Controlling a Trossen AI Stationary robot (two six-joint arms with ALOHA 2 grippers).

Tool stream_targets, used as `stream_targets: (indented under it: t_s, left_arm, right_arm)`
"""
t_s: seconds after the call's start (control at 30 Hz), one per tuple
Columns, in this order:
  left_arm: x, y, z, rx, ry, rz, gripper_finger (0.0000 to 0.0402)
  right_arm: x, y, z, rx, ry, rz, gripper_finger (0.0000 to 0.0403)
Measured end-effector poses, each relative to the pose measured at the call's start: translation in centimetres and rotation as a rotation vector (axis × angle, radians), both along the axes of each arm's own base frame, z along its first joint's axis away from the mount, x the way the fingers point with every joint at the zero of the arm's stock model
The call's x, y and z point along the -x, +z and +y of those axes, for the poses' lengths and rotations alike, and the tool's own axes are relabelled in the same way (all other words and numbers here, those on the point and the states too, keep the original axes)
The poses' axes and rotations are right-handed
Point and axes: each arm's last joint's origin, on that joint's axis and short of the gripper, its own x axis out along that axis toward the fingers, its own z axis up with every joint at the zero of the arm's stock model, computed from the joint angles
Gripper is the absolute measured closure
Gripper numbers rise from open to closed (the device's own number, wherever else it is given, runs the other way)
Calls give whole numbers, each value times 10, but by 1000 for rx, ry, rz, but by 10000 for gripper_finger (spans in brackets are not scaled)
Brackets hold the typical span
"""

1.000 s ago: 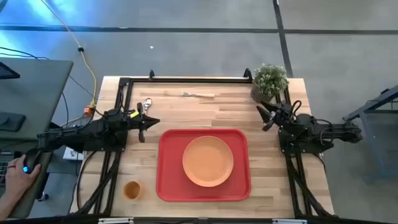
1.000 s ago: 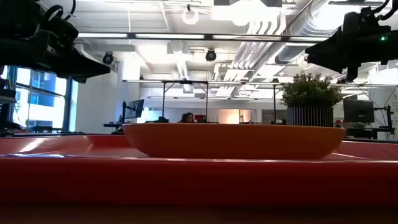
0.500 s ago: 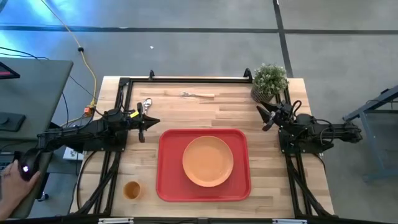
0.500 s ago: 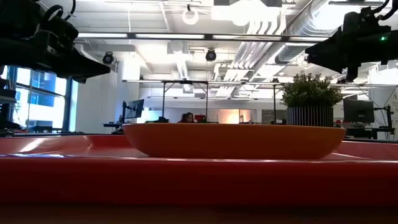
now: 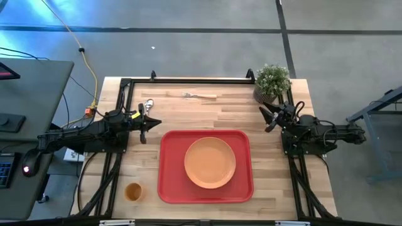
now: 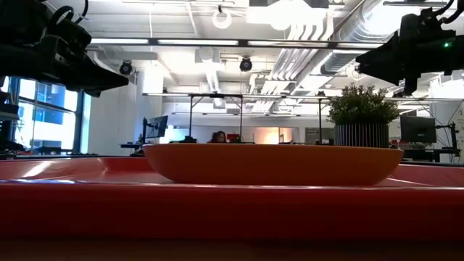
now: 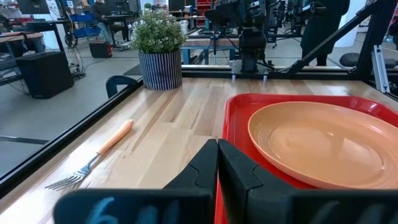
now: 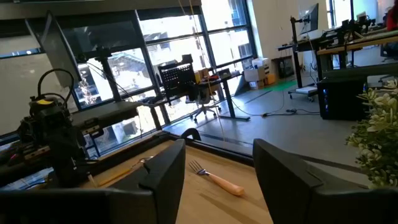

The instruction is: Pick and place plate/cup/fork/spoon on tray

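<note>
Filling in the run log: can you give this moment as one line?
round orange plate: on red plastic tray | orange-tan cup, fork, spoon: on table | left gripper: shut | right gripper: open

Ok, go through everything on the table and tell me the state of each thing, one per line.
plate: flat on the tray, empty
tray: on the table, holds only the plate
cup: upright on the table, off the tray
fork: lying on the table, off the tray
spoon: lying on the table by the left gripper
left gripper: shut, empty
right gripper: open, empty
potted plant: upright
</note>
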Motion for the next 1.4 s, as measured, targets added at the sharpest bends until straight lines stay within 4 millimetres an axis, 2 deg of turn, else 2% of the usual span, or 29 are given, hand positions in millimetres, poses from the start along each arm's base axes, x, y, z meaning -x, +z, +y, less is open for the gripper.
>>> stream_targets:
  t_s: [1.07,1.27,1.4]
  left_arm:
    - [0,0,0,-1,0,-2,398]
    - [0,8,0,-15,1,-83,398]
    - [0,21,0,-127,1,-198,398]
  right_arm:
    - [0,0,0,0,-1,0,224]
    - [0,0,0,0,0,0,224]
    - [0,0,0,0,0,0,224]
